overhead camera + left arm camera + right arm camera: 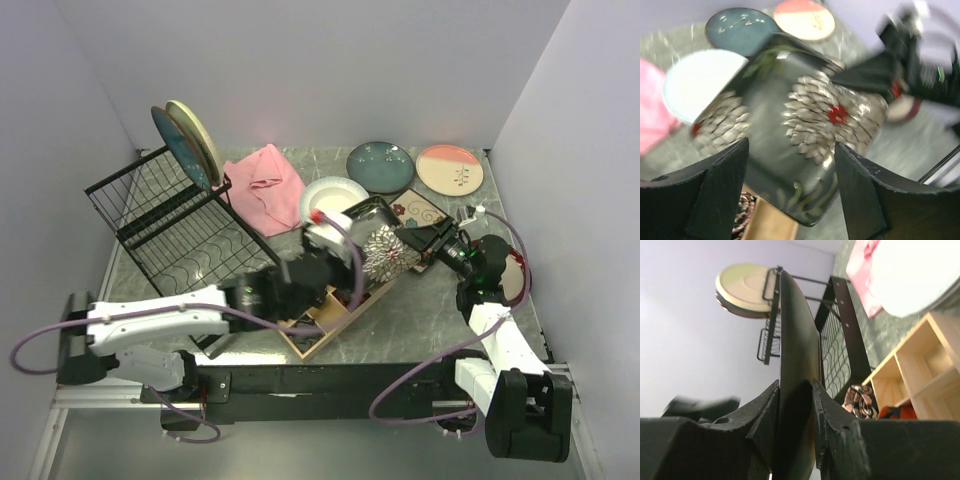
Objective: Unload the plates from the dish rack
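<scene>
Overhead and wrist views of a worktop [430, 310]. The dish rack [180, 225] fills the left side. An upright teal plate [180, 145] and a cream-green plate [197, 135] stand at its far left end, leaning together.

The black square plate [810, 115] is raised on edge above the worktop's centre. The right hand [796, 390] has both fingers clamped on the plate's rim. The left hand [791, 147] is spread wide with the plate beyond its fingertips. Motion blur hides whether either finger touches it.

A flat teal plate [380, 165] and a pink-and-cream plate [449, 170] lie along the far edge towards the right corner. Nearer the centre are a white plate [335, 192], partly crossed by a cable, and a square cream plate [425, 208], partly covered. A dark red plate [518, 278] by the right edge is mostly hidden behind the right arm. A pink cloth [265, 185] lies beside the rack. A wooden tray [335, 315] at the near edge is largely covered by the left arm.
</scene>
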